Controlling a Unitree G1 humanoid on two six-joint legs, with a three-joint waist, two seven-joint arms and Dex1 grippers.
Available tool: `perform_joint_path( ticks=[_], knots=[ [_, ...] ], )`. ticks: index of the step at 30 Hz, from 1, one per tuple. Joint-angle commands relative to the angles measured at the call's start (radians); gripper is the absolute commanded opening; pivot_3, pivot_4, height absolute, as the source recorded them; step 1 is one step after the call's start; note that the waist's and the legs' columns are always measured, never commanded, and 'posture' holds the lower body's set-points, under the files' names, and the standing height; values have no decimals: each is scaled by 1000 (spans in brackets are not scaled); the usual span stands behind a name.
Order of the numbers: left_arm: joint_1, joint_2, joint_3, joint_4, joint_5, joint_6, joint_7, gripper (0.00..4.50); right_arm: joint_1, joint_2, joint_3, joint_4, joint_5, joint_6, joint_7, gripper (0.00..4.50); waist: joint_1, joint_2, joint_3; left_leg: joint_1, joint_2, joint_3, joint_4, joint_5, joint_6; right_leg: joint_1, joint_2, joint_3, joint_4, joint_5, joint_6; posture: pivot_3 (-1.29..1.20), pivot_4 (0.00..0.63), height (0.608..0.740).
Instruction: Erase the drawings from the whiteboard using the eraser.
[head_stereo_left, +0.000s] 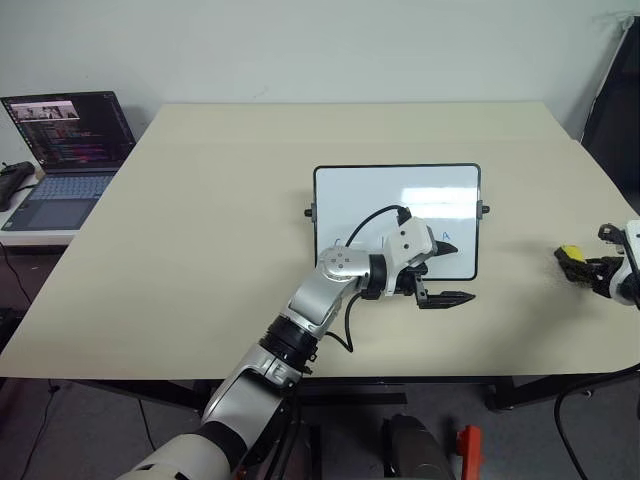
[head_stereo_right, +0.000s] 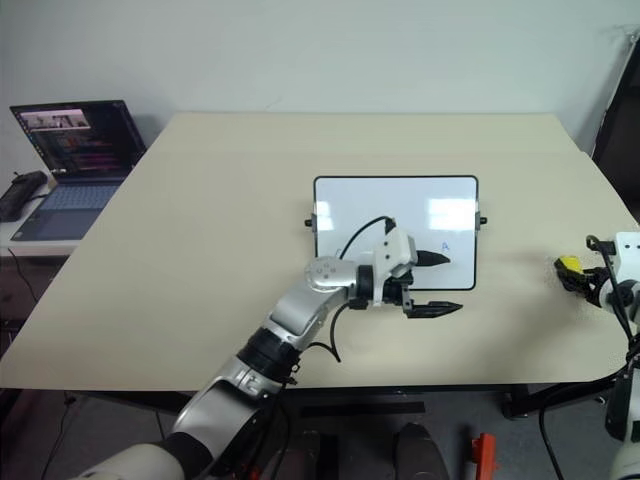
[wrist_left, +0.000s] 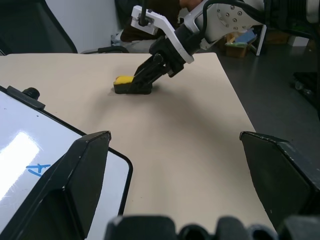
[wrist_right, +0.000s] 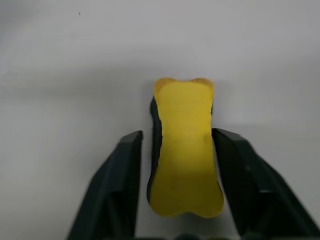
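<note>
At the right edge of the table (head_stereo_left: 200, 250), well apart from the whiteboard (head_stereo_left: 396, 200), the eraser (wrist_right: 184, 150) lies flat between the fingers of the right gripper (wrist_right: 177, 190) — the jaws straddle it, one side showing a gap, so no firm grip yet. The left gripper (head_stereo_left: 450, 272) hovers at the board's near right corner, jaws spread wide and empty, just beside a blue letter "A" (head_stereo_right: 446, 245). Risk: a closure off-centre could pivot the eraser or squeeze it out along the table — the jaws sit near its rounded end.
</note>
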Motion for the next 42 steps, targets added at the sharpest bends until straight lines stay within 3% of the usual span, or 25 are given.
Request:
perform_joint_path(
  ticks=[1,11,15,20,31,35,39,42],
  knots=[
    [-7,-7,13,-34,-14,-13,-6,4500,-14,-19,-27,-24,23,5,-5,3827,0,0,0,0,0,0,0,0,0,0,0,0,0,0,0,0,150,740],
    [-3,-7,11,-40,-13,-9,-2,4500,-18,-18,-20,-9,16,2,-15,3827,0,0,0,0,0,0,0,0,0,0,0,0,0,0,0,0,150,740],
    [-1,-2,15,-39,-13,-10,0,4500,-24,-17,-33,10,26,8,-31,2955,0,0,0,0,0,0,0,0,0,0,0,0,0,0,0,0,150,740],
    [-4,1,18,-35,-11,-12,2,4500,-33,-15,-36,20,27,4,-42,1196,0,0,0,0,0,0,0,0,0,0,0,0,0,0,0,0,150,740],
    [-5,16,33,-46,-21,-9,-2,4500,-17,-29,-57,-47,56,5,0,1105,-1,0,0,0,0,0,0,0,0,0,0,0,0,0,0,0,150,740],
    [-2,83,87,-73,-33,-4,3,4500,115,-61,-60,-394,103,98,95,1104,-3,1,0,-1,0,0,0,0,0,-1,0,0,0,-2,3,0,150,740],
    [73,257,155,-239,-77,16,-66,4500,308,-105,-138,-985,220,309,104,1102,-10,4,-1,-1,1,-1,-1,0,0,-3,0,0,2,-2,3,0,150,740],
    [170,437,263,-376,-136,40,-121,4500,347,-101,-121,-1317,317,419,98,1102,-13,4,-1,0,3,-1,-1,-1,-1,-3,2,0,2,-2,3,0,150,740]
  ],
)
